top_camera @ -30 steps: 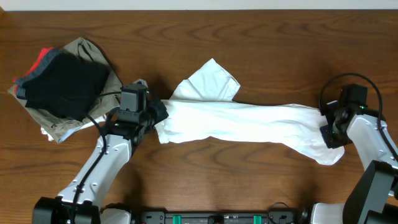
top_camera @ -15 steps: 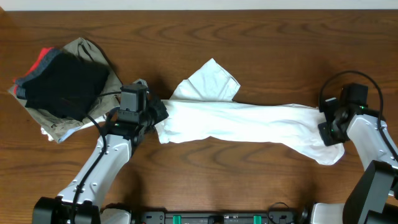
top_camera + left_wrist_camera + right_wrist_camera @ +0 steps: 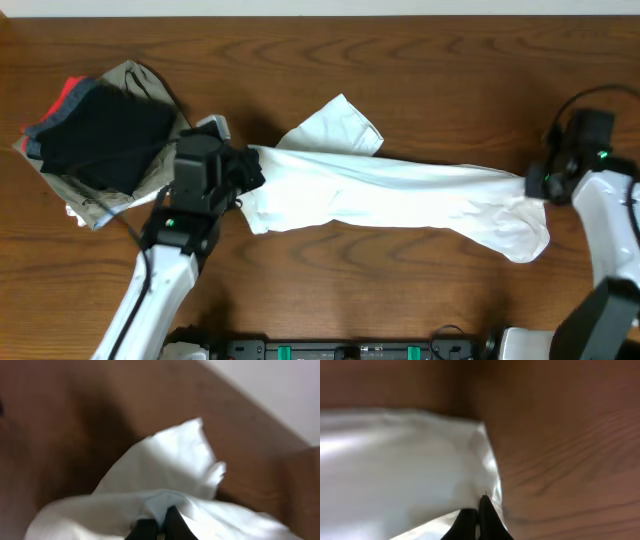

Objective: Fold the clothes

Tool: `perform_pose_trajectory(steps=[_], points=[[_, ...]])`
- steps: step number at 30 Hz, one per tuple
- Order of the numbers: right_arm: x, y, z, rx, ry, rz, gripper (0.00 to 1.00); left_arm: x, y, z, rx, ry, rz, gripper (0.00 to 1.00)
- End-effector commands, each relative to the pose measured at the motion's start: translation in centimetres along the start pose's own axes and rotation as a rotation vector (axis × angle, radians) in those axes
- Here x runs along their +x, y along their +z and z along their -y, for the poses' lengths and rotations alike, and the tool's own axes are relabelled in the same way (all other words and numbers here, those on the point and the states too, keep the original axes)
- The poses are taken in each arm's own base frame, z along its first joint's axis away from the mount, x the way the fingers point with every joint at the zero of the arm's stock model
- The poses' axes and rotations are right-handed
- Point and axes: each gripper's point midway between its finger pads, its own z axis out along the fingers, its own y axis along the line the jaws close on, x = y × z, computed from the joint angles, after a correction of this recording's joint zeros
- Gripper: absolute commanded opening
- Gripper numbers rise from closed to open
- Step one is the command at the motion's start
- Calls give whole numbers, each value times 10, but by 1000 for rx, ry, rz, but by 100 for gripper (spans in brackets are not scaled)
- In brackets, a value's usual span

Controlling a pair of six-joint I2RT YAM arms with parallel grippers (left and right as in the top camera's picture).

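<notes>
Sprawling clothes (image 3: 400,195), wooden table (image 3: 420,290), pale wall (image 3: 280,390)

Overhead view: I see even, fairly bright light from above, focus sharp; the long white cotton garment (image 3: 400,195) reads near blown-out, w/ soft shadow along its upper edge on the brown wood-grain table (image 3: 450,90). Left wrist view: heavily blurred, dim at left, dark shadow patch on the wood. Right wrist view: blurred too; cloth brightest at left, wood grain smeared.
</notes>
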Motion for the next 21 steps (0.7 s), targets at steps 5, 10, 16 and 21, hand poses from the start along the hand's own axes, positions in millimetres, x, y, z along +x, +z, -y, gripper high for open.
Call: perform_pose_trajectory(steps=[5, 10, 16, 21], points=[[-67, -137, 18, -21, 108, 316, 1, -64, -73, 59, 163, 72, 254, 6], [-67, -203, 29, -18, 123, 416, 1, -94, -129, 95, 269, 104, 398, 6], [-55, -270, 46, -14, 215, 549, 1, -118, -195, 127, 373, 135, 540, 6], [-49, -316, 63, 18, 259, 680, 1, -126, -231, 142, 427, 150, 613, 6]])
